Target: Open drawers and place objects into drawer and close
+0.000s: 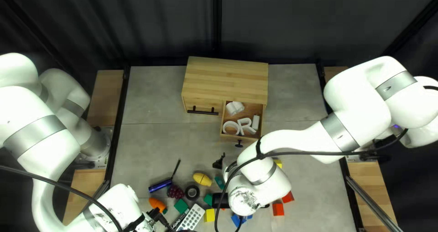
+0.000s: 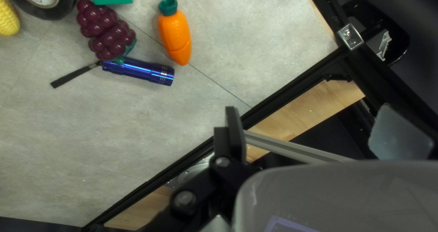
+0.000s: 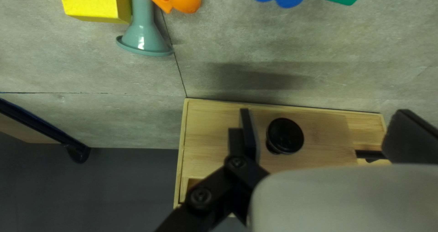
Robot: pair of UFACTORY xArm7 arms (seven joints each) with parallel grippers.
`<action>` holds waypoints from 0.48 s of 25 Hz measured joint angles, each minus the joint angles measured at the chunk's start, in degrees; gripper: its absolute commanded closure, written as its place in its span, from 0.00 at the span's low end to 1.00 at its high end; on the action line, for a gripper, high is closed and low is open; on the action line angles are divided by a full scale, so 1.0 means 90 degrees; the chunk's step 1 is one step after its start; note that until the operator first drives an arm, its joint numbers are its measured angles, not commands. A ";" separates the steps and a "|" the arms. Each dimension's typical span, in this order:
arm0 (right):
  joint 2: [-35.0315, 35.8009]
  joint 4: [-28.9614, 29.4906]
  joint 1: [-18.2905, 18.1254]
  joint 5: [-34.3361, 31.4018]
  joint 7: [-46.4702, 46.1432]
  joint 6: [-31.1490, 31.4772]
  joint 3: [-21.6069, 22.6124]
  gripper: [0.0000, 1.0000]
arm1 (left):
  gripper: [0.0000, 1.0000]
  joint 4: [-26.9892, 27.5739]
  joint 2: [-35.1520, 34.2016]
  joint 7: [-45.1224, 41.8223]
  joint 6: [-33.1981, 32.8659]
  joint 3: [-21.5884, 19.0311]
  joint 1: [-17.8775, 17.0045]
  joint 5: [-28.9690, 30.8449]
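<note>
The wooden cabinet (image 1: 226, 79) has its right-hand drawer (image 1: 263, 122) pulled out, with several white letter-shaped pieces (image 1: 231, 127) inside. My right gripper (image 1: 219, 161) is partly hidden by its arm in the top left view. In the right wrist view that gripper (image 3: 326, 129) is open, and the black drawer knob (image 3: 284, 135) appears between its fingers, nearer one of them. My left gripper (image 1: 157, 216) hangs beside the orange carrot (image 1: 157, 204). The left wrist view shows this gripper (image 2: 317, 129) open with nothing between its fingers; the carrot (image 2: 175, 33) lies ahead of it.
A blue flashlight (image 1: 160, 185), grapes (image 1: 175, 192), tape roll (image 1: 192, 192), corn (image 1: 202, 179), white gridded piece (image 1: 191, 217) and several coloured blocks lie across the near table. The cabinet's left front carries a black bar handle (image 1: 203, 112). My right arm crosses above the table.
</note>
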 measured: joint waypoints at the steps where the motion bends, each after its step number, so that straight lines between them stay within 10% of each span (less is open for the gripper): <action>1: -0.0004 -0.0015 -0.0008 0.0006 0.0009 0.0004 -0.0006 0.00 | 0.00 0.0000 0.0000 0.0000 0.0000 0.0000 0.0000 0.0000; 12: -0.0400 -0.0721 -0.0091 -0.0068 0.0166 -0.0522 -0.0026 0.00 | 0.00 0.0000 0.0000 0.0000 0.0000 0.0000 0.0000 0.0000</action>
